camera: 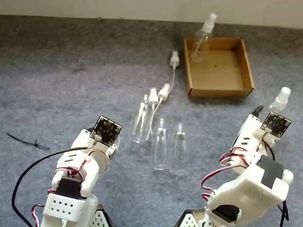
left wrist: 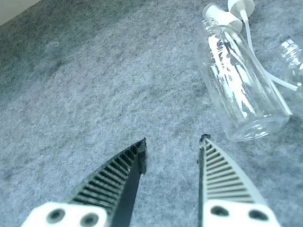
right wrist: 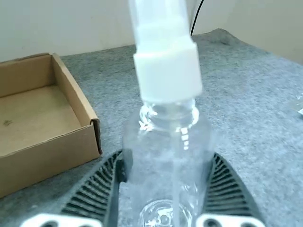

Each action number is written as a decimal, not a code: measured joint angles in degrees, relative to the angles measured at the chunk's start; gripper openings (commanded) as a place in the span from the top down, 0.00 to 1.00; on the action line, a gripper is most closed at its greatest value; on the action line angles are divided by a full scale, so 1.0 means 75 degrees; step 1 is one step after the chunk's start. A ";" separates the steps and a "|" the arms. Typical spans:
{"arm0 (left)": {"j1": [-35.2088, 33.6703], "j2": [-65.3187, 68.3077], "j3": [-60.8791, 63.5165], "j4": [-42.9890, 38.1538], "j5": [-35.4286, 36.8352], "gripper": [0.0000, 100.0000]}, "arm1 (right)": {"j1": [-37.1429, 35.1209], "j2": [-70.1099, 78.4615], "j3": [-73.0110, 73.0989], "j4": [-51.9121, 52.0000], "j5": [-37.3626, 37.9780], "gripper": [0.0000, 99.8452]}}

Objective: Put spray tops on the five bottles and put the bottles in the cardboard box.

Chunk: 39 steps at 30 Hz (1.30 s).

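Observation:
My right gripper (right wrist: pixel 168 160) is closing around a clear bottle (right wrist: pixel 163 142) with a white spray top (right wrist: pixel 165 71), standing upright; its top (camera: pixel 283 97) stands just right of the cardboard box (camera: pixel 246 66). Another topped bottle (camera: pixel 202 37) stands in the box's far left corner. My left gripper (left wrist: pixel 173 142) is open over bare carpet, a little short of a topless bottle (left wrist: pixel 236 80) lying on its side. Two loose spray tops (camera: pixel 158 92) lie at that bottle's neck, their tubes across it. Two more topless bottles (camera: pixel 169 146) rest side by side mid-table. A third loose spray top (camera: pixel 174 59) lies left of the box.
A black zip tie (camera: pixel 28 142) lies on the grey carpet at the far left. The box wall (right wrist: pixel 52 146) is close to the right gripper. The carpet's far edge runs behind the box.

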 measured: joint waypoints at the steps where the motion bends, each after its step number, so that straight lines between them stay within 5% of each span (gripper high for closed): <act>1: 0.0000 0.0000 0.0000 0.0000 0.0000 0.82 | 0.0000 0.0000 0.0000 0.0000 0.0000 0.87; 9: 0.0000 0.0000 0.0000 0.0000 0.0000 0.82 | 0.0000 -0.0738 0.0000 0.0516 0.0000 0.97; 18: 0.0000 0.0000 0.0000 0.0000 0.0000 0.82 | -0.0539 -0.4384 -0.1664 0.6412 -0.0281 1.00; 23: 0.0000 0.0000 0.0000 0.0000 0.0000 0.82 | -0.1266 -0.4630 -0.3223 0.8252 -0.0246 1.00; 29: 0.0000 0.0000 0.0000 0.0000 0.0000 0.82 | -0.1993 -0.2825 -0.5708 0.8475 -0.0211 1.00; 39: 0.0000 0.0000 0.0000 0.0000 0.0000 0.82 | -0.2251 0.3259 -1.2214 0.9084 -0.0469 1.00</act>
